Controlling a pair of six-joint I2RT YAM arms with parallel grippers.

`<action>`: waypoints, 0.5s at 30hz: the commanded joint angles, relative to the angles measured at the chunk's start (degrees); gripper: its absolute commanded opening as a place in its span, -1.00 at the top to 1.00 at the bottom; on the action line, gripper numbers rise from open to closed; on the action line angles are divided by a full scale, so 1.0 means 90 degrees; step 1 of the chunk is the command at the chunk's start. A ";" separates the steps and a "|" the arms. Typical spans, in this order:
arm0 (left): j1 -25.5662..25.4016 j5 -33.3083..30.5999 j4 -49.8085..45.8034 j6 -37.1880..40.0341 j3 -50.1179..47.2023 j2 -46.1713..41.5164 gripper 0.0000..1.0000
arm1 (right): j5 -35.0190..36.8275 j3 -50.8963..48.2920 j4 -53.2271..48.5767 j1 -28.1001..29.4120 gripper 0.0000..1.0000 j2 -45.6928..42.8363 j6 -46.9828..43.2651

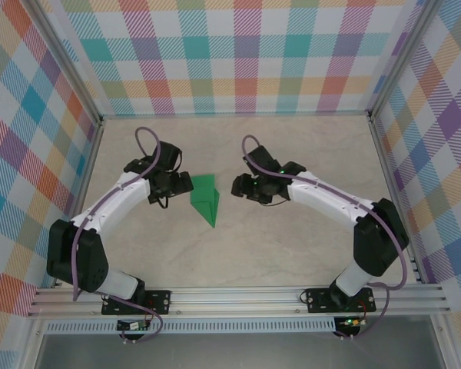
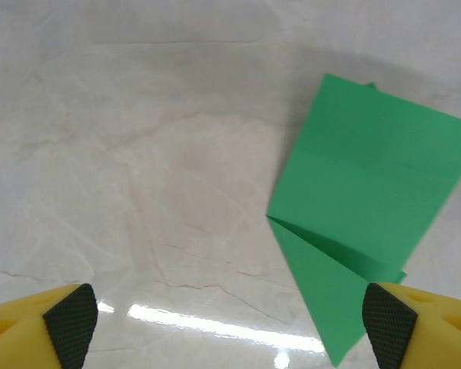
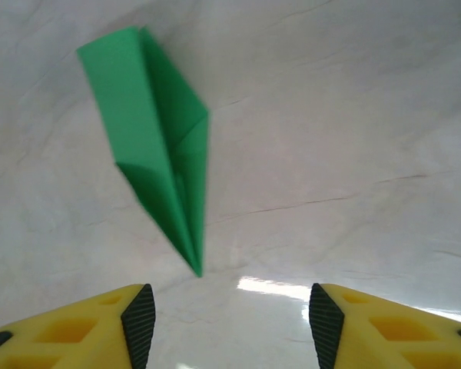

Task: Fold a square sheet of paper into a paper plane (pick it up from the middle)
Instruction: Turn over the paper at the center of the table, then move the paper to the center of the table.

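One paper plane (image 1: 206, 198), green, flat near the middle of the tabletop (image 1: 292, 254). Long axis runs far to near, with the nose toward the near edge and angled slightly right. Two sets of fingers flank it: left fingers (image 2: 71, 327) spread wide, just beside its left side; right fingers (image 3: 138, 327) spread, holding nothing, near its right side, apart from it.

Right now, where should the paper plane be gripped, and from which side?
Probably at mid-length of the paper plane, coming down from above with jaws across its central crease. It lies nearly flat on the table, so no edge is offered sideways, and its near tip is too narrow.
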 commanded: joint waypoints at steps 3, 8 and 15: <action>0.0705 0.0232 0.0330 -0.0125 -0.0666 -0.0641 -0.97 | -0.0586 0.0797 0.0600 0.0813 -0.06 0.0871 0.0023; 0.1320 0.0310 0.0424 -0.0203 -0.1106 -0.1108 -1.00 | -0.0865 0.1258 0.0849 0.1086 0.06 0.1700 0.0307; 0.1540 0.0686 0.0478 -0.0184 -0.1259 -0.1073 -1.00 | -0.0873 0.1960 0.0420 0.1136 0.11 0.2536 0.0293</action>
